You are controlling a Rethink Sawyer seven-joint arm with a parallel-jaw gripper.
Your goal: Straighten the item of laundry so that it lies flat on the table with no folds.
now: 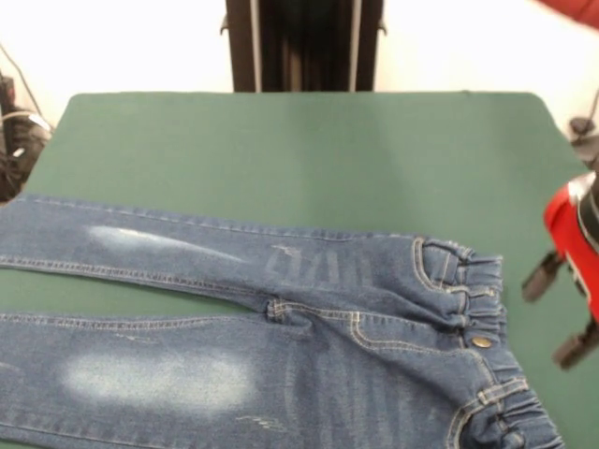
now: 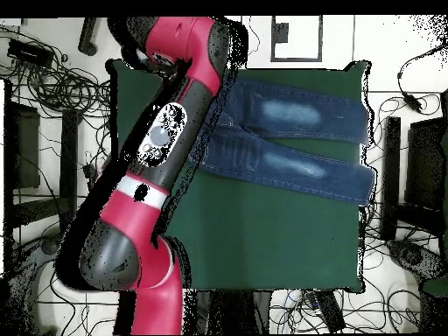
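— Well, what is seen nearest the camera in the front view?

— The jeans (image 1: 281,337) are laid across the near part of the table (image 1: 309,159). The legs are stretched out toward the left edge of the picture and cut off by it, with a narrow wedge of green cloth showing between them. The gathered waistband (image 1: 477,318) is turned to the right, and a brass button (image 1: 481,342) is seen on it. Pale faded patches are seen on both legs. The fabric appears mostly flat, with some puckering at the crotch and the waistband.

— And in the overhead view?

— The jeans (image 2: 289,140) are found along the upper side of the table (image 2: 280,236), legs running to its right edge, and the waist end is hidden under the arm (image 2: 175,131).

— Where is the claw?

— The gripper (image 1: 562,313) is seen at the right edge of the front view, just beside the waistband and apart from it. Two dark fingers (image 1: 541,277) are held spread, and nothing is pinched between them.

— What lies farther back?

— Bare green cloth is shown up to the far edge, and a dark pedestal (image 1: 304,45) is seen behind it.
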